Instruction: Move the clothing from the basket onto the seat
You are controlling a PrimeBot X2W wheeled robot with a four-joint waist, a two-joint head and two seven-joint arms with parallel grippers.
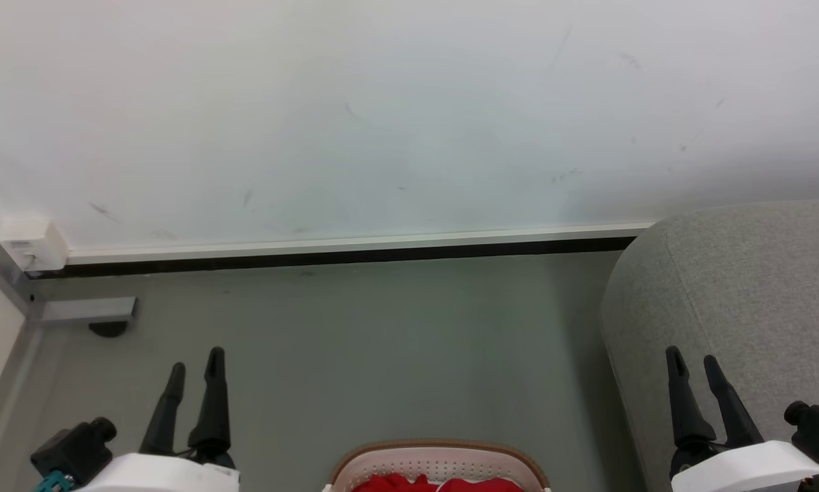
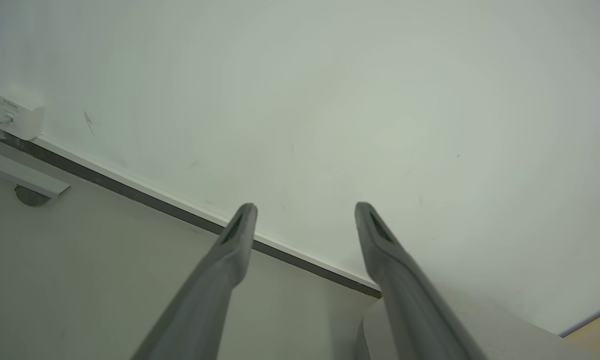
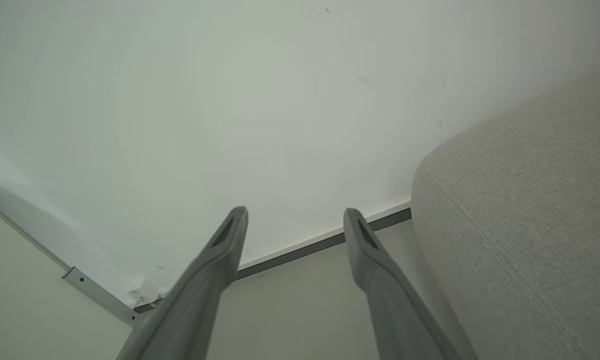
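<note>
At the lower corners of the head view, the left gripper (image 1: 196, 362) and the right gripper (image 1: 692, 357) are held upright, fingers spread, with nothing between them. Between the two, closer to the robot than their fingertips, the laundry basket (image 1: 440, 445) is seen, with red clothing (image 1: 409, 484) lying inside it. Just beside the right gripper, on its outer side, the grey sofa seat (image 1: 737, 287) rises. The first pick is judged not yet begun; a downward reach into the basket is called for next.
</note>
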